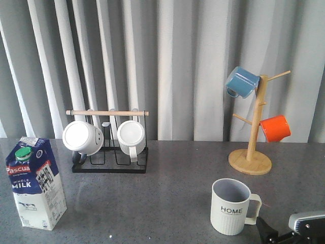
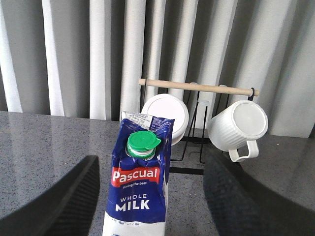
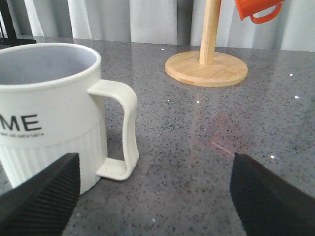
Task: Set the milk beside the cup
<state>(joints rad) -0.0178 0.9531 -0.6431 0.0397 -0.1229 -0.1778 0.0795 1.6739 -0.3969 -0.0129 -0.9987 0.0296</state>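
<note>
You are standing at the approach step; no grasp is made. The milk (image 1: 35, 183) is sitting upright at the table's (image 1: 152, 203) front left, well apart from the cup (image 1: 231, 206) at front right. Your left gripper (image 2: 152, 196) is hanging spread, its fingers (image 2: 64, 196) pointing toward the carton without touching it. Your right gripper (image 3: 152, 196) is moving spread beside the cup's handle, holding nothing. Judgement: next you are needing to advance the right arm and close its gripper at the cup's handle.
</note>
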